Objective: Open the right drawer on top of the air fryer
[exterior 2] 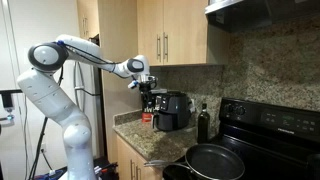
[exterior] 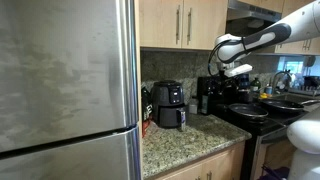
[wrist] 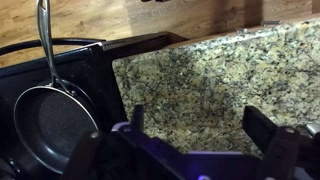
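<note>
The fingers (wrist: pixel 262 128) spread wide, empty; the right cabinet door (exterior: pixel 205 22) is cropped at its top

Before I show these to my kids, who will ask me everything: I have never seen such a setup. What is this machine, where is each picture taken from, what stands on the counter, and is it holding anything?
The machine is a white robot arm with a two-fingered pincer at its end, working in a kitchen. Two pictures come from cameras standing in the room, looking from different places. The third comes from a camera on the arm's wrist, looking past the pincer at the surface below. On the granite counter stand a black air fryer and a dark bottle. Next to the counter is a black stove with a frying pan on it. Above the air fryer hang two shut wooden cabinet doors; the right door is the one to be opened. The pincer is open and holds nothing.
</note>
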